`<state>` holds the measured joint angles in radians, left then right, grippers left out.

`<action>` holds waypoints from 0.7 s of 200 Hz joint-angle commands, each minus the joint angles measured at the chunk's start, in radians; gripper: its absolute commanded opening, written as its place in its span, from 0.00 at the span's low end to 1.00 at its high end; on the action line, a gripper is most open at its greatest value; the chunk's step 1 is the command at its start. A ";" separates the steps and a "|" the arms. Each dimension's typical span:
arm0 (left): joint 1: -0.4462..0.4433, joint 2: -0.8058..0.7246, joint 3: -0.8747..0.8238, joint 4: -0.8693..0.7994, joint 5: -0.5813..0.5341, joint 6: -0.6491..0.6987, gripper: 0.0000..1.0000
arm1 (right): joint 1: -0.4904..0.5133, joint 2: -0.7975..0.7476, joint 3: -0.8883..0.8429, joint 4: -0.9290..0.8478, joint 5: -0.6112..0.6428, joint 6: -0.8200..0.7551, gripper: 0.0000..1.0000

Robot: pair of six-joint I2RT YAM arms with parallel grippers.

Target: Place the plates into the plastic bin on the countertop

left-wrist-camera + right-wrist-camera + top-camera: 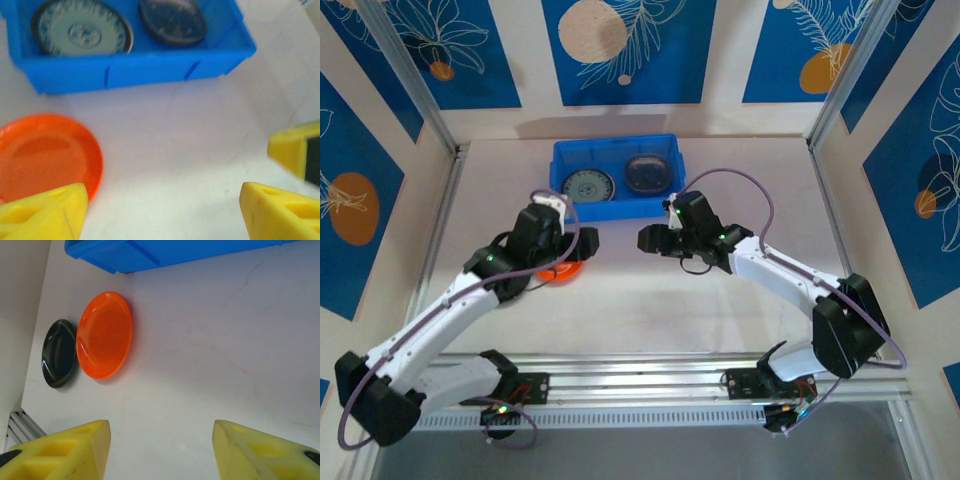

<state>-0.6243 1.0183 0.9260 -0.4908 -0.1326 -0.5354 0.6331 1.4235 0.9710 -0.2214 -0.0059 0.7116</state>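
Both grippers open and empty over pale off-white countertop (650, 310); two plates in the bin, two outside it

Left gripper (160, 212): yellow fingers (42, 212) spread wide, bare surface between them. Round orange plate (45, 155) lies flat just beside the left-hand finger, outside the gap. Shallow bright blue plastic bin (140, 72) beyond, holding teal-patterned round plate (82, 27) and dark smoky round plate (172, 20) side by side. Right gripper (160, 450): fingers wide, nothing held, orange plate well ahead of them, glossy black round plate (59, 353) just beside it
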 commanded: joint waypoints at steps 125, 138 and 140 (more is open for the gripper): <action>0.000 -0.198 -0.298 0.046 -0.047 -0.296 0.76 | 0.042 0.435 0.152 0.307 -0.287 0.177 0.37; 0.000 -0.204 -0.304 0.045 -0.045 -0.298 0.76 | 0.052 0.485 0.191 0.311 -0.303 0.190 0.37; 0.001 -0.204 -0.305 0.044 -0.045 -0.299 0.76 | 0.053 0.493 0.197 0.311 -0.307 0.191 0.37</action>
<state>-0.6243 0.8360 0.6388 -0.4595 -0.1619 -0.8116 0.6643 1.8549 1.0950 0.0540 -0.2363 0.8677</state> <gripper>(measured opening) 0.762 0.371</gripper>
